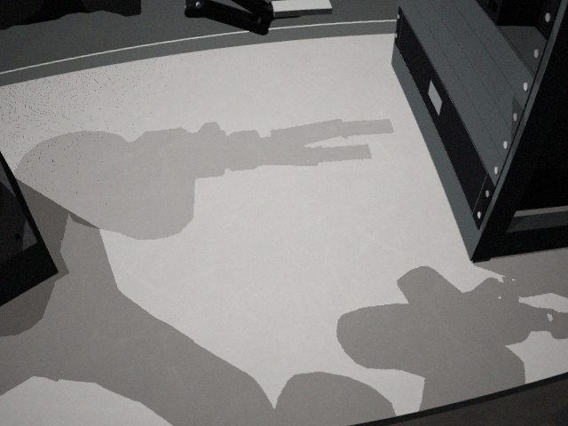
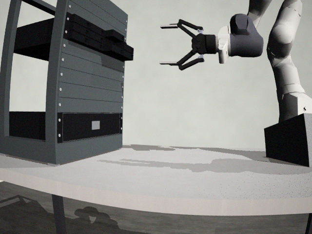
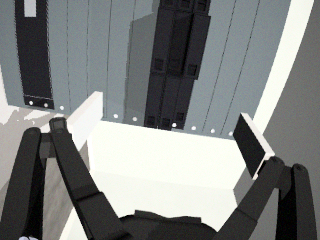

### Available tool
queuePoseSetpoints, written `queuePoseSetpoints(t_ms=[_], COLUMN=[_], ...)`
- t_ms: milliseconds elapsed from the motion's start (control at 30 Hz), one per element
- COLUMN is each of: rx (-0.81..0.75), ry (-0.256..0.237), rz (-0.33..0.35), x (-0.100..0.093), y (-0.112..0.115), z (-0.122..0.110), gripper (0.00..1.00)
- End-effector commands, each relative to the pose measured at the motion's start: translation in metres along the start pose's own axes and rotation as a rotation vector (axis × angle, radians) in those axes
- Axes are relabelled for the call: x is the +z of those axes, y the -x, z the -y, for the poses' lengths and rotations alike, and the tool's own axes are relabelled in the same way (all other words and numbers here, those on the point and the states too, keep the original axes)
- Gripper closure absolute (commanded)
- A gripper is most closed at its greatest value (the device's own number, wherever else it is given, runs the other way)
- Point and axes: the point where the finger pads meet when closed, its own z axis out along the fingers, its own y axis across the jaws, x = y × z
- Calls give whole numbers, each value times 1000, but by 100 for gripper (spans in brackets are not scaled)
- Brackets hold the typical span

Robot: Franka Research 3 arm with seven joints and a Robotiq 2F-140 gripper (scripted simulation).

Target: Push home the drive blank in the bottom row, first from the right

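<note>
At the left of the exterior view a grey rack (image 2: 55,83) stands on the pale counter (image 2: 161,191), its front a stack of grey filler panels with a black unit (image 2: 75,126) bearing a small pale label at the bottom. Near the top sits the black storage chassis (image 2: 83,32), its body running back between the posts. Several drive blanks (image 2: 118,48) jut forward from its face toward the right-hand end as seen from this side, forming a stepped dark block; the others lie flush. The blank that the task names, bottom row and first from the right when facing the front, cannot be told apart from its neighbours in this view, and the wrist view shows only a rotated strip of the chassis (image 3: 176,40) with a few blanks standing proud of the rest. To the right of the rack, across open air and well apart from it, the gripper (image 2: 165,44) hangs level at about the height of the chassis, pointing at the rack's front. Its fingers (image 2: 167,26) are spread wide with nothing between them, one above the other. Behind it the dark wrist joins the pale arm (image 2: 282,50), which rises from a black pedestal (image 2: 272,141) at the counter's right edge. In the top view the arm's shadow (image 1: 256,146) lies across the counter, its forked tip short of the rack's foot (image 1: 440,160).
</note>
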Motion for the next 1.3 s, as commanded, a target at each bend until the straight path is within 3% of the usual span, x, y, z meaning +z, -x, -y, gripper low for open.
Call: queuePoseSetpoints(t_ms=[0,967,1267], rx=[14,14,11], ry=[-5,-5,-4], rz=[1,1,3], x=[-1,-1,8], y=[1,1,6], z=[2,2,1], gripper=[0,0,0])
